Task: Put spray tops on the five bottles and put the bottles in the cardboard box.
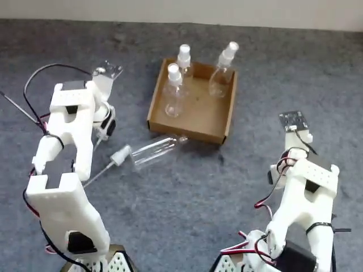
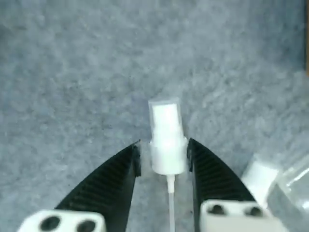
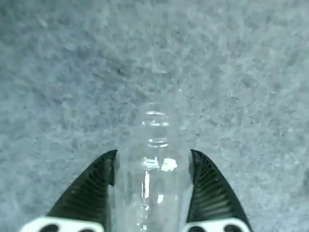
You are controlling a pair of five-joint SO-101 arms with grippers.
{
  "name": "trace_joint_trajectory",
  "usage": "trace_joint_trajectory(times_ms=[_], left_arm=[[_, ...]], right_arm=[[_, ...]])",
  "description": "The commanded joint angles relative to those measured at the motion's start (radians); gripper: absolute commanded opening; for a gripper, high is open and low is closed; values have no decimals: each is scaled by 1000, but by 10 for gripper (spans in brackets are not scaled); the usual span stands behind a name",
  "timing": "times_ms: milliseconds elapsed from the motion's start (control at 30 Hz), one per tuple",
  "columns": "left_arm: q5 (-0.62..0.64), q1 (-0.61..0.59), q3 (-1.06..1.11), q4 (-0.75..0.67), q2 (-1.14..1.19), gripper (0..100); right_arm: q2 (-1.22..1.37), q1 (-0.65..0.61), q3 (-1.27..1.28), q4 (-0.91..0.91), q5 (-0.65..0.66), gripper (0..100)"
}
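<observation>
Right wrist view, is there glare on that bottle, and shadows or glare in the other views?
Right wrist view: bright glints on the clear bottle in the right pincer. Left wrist view: no glare on the spray top in the left pincer. High view: soft shadow beside the cardboard box.

One overhead camera, two close downward-facing wrist cameras.

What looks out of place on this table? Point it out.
One bottle lies on its side just outside the box, on the side nearer the arms, and a spray top lies loose beside it, apparently not fitted. It stands out because the capped bottles in the box stand upright.
</observation>
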Motion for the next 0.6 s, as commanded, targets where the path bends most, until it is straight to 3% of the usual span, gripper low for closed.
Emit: trace_joint_trajectory(times_ms=[0,267,333,400,567], left_arm=[[23,-2,-85,3,-8,139],[17,2,-209,11,191,134],[17,2,-219,11,208,89],[17,2,-219,11,208,4],[21,1,-216,135,74,3]], right_arm=[[2,15,-53,-10,11,3],[2,24,-53,-10,11,3],[2,35,-53,-10,11,3],[2,44,-53,-10,11,3],[2,68,-54,-10,11,3]])
